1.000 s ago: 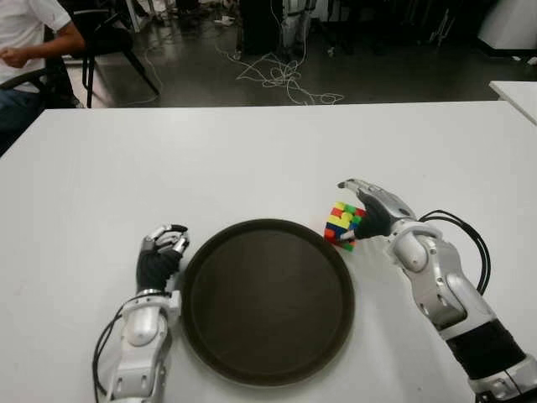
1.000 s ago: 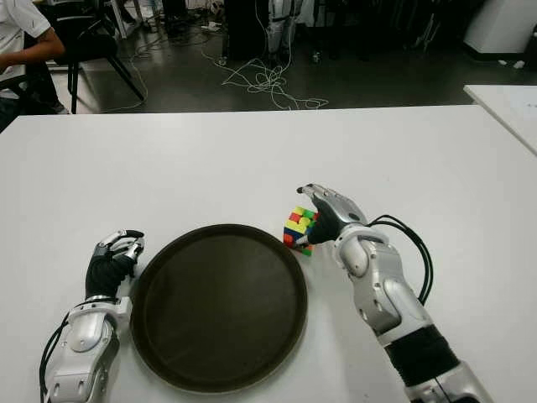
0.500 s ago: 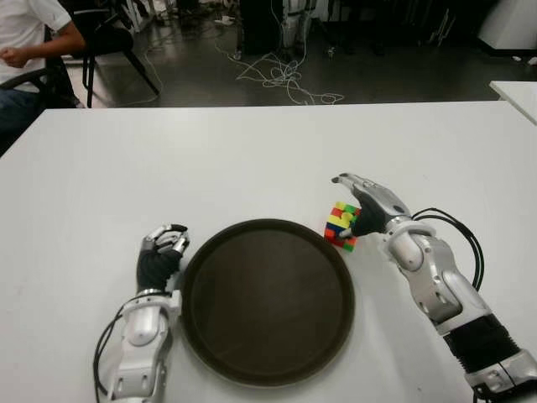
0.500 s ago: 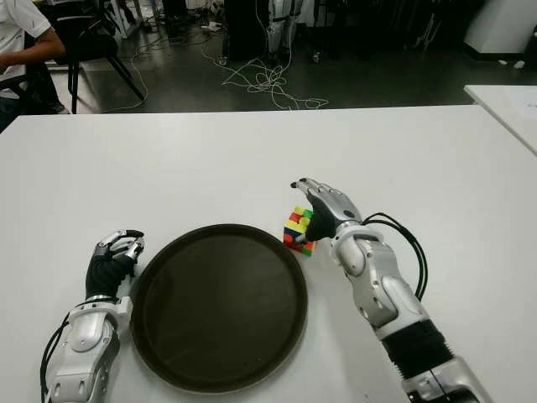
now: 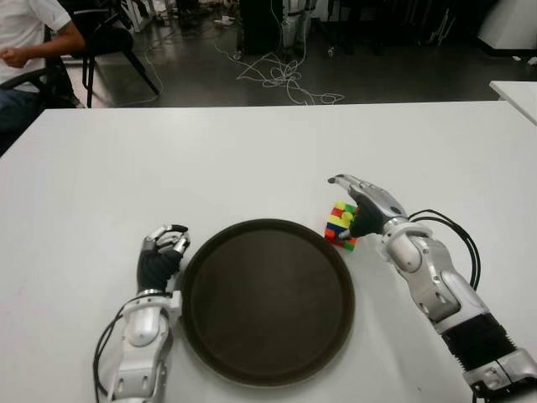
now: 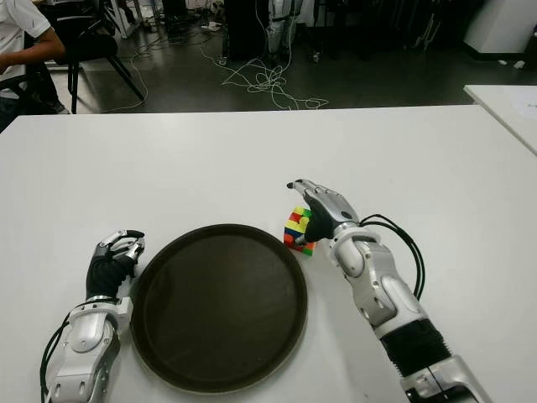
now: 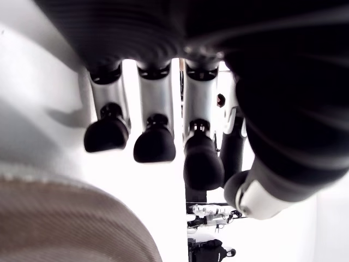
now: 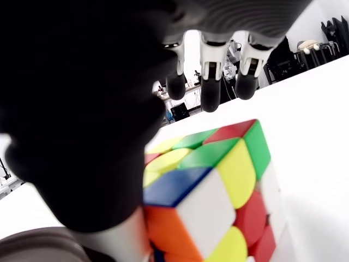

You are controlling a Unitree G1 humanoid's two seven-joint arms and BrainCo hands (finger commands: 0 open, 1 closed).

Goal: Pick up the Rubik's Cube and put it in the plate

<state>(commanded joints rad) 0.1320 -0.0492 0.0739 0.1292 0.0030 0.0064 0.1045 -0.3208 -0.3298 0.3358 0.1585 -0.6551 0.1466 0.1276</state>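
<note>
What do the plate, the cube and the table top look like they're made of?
Plate: dark brown with a raised rim, matte; its surface looks finely woven in the left wrist view, probably plastic or fibre, can't confirm.
Cube: glossy plastic, coloured rounded tiles with soft highlights.
Table: smooth white top, likely laminate, a slight sheen.
The right hand shows at the cube; the left hand shows left of the plate.

A Rubik's Cube (image 5: 340, 226) with scrambled red, yellow, green, blue, orange and white stickers is seen on the white table, just beside the right rim of the plate (image 5: 267, 300) and outside it. It is turned at an angle, one corner toward the plate. The plate is round, dark brown and shallow, lying flat near the table's front edge, with nothing in it.
</note>
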